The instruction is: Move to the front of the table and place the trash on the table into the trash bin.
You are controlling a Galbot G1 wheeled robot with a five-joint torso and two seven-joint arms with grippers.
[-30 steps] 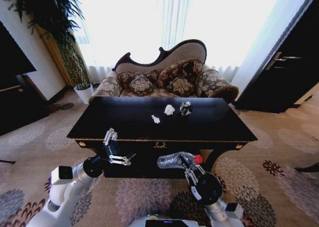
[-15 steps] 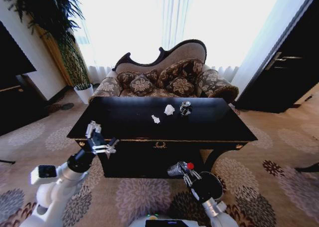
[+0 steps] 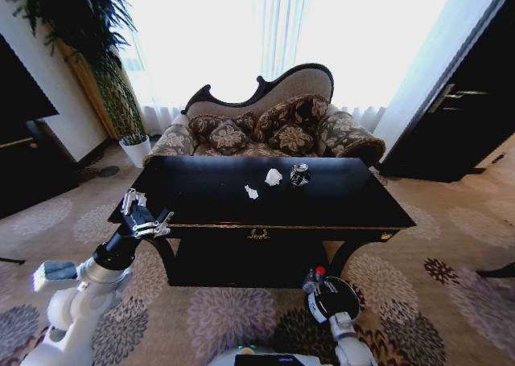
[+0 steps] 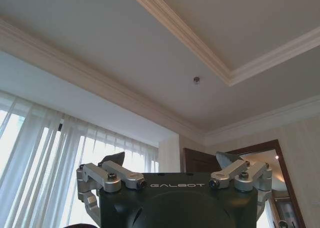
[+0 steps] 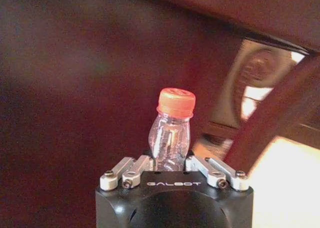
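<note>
We hold the bottle point(image 5: 171, 130) clamped in our right gripper point(image 3: 315, 282), low before the table point(image 3: 201, 197) front edge; left gripper point(image 3: 142, 215) spread open at its left corner. Keep it upright, clear of the apron.

You can read only one word: "GALBOT", in pale capital letters. It stands on the dark body of the left gripper point(image 4: 175, 170) in the left wrist view, and again on the body of the right gripper point(image 5: 172, 160) in the right wrist view, just below the fingers
</note>
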